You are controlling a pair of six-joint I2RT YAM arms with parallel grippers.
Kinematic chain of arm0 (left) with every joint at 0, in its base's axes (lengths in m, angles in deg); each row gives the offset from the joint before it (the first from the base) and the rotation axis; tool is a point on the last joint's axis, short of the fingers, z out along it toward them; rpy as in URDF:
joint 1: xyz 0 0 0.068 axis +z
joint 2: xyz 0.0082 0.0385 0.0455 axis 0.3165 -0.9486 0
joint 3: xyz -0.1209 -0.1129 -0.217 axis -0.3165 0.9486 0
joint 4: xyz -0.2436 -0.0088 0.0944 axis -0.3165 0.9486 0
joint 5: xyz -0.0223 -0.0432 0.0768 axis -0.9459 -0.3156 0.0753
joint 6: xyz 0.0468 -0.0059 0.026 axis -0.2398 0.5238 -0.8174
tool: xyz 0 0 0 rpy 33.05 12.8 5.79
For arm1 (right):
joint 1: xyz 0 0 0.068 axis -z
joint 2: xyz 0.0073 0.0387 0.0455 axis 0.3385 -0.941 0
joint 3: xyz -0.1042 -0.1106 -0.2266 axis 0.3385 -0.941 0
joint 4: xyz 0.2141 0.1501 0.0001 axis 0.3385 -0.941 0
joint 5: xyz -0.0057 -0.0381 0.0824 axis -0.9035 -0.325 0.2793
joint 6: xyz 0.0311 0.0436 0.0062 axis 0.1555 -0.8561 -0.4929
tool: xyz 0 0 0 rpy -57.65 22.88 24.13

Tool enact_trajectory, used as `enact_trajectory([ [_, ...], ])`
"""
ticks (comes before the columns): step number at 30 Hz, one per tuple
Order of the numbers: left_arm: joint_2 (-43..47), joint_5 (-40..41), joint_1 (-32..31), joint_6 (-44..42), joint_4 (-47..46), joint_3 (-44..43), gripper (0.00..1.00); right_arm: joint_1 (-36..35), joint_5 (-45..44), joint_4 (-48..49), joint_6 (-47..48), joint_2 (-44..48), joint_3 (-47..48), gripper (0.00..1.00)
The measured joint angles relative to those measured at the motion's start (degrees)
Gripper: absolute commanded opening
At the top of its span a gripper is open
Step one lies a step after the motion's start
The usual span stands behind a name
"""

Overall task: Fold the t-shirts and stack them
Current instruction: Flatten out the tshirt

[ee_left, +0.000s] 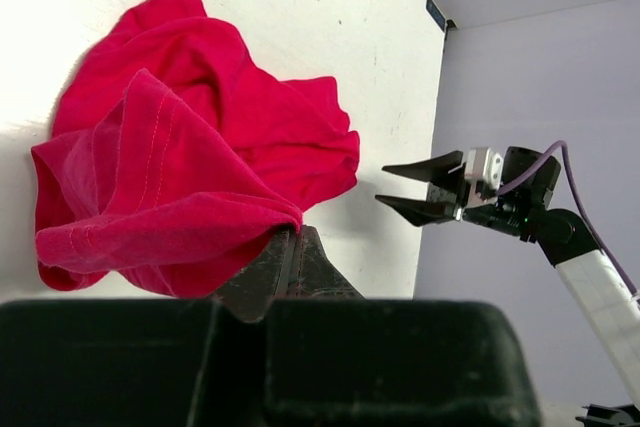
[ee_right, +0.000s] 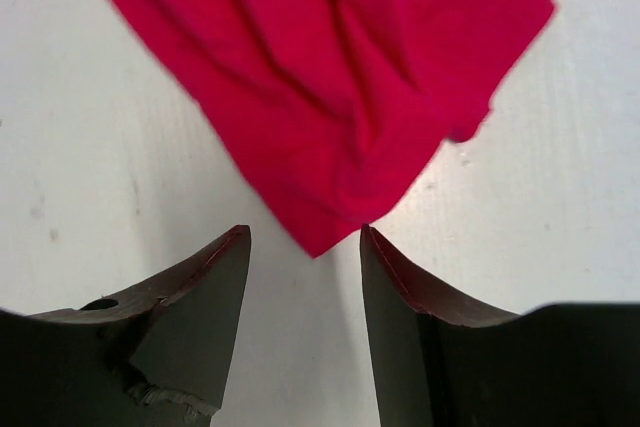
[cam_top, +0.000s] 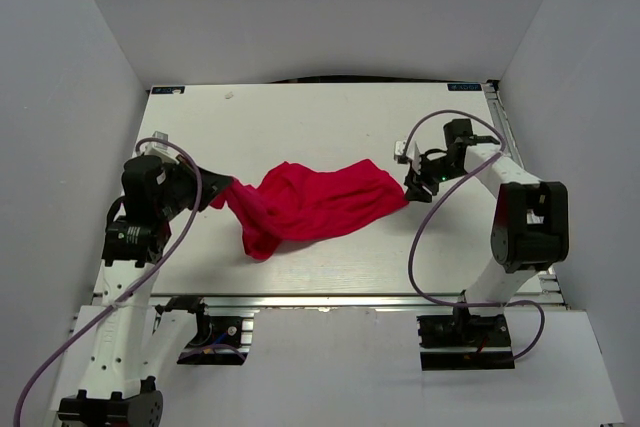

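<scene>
left gripper (cam_top: 218, 193): jaws together, clamped on the left end of the t-shirt (cam_top: 315, 202), toward the table's (cam_top: 330, 117) left edge. The cloth there looks lifted off the surface and drapes over the fingers. My read: it's anchoring one end so the shirt can be pulled out flat.

t-shirt: bunched in a rumpled band running left to right across the middle of the table, with one lobe sagging toward the near edge. It isn't folded or even spread, so I'd put the task at the flattening stage.

right gripper (cam_top: 412, 187): jaws apart, holding nothing, just beside the shirt's right end. In its wrist view a pointed corner of fabric lies on the table between the fingertips (ee_right: 228, 255). It's either lined up to take that corner or standing off it; can't say which.

Hidden/unclear:
- How much fabric is in the left jaws: cloth hangs over them, and the gripper's own dark body blocks the bottom of that wrist view.
- Collar and sleeves: can't pick them out in the bunch. A stitched hem shows near the left grip; which edge it is, unknown.
- Whether the corner touches a right finger: too close to call.
- The right wrist view crops most of the shirt.
- Only one shirt in view, nothing to stack on.
</scene>
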Motion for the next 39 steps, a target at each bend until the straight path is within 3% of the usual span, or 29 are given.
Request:
enact_trajectory([
  [4, -0.02, -0.28, 0.00, 0.00, -0.24, 0.98, 0.00, -0.11, -1.07, -3.32, 7.30, -0.59, -0.35, 0.56],
  [12, -0.02, -0.48, 0.00, 0.02, -0.63, 1.36, 0.00, -1.11, -2.97, -5.07, 12.90, -7.06, 2.62, 0.58],
  [31, 0.09, -0.57, 0.00, 0.02, -1.01, 1.46, 0.00, -5.14, -7.58, -4.00, 14.43, -11.21, 2.60, 0.60],
  [36, 0.37, -0.55, 0.00, 0.02, -1.01, 2.29, 0.00, -5.70, -8.68, -1.62, 14.10, -10.56, 1.44, 0.45],
  [39, 0.42, -0.55, 0.00, 0.04, -1.03, 2.32, 0.00, -5.90, -8.72, -0.42, 13.25, -10.29, 0.98, 0.30],
])
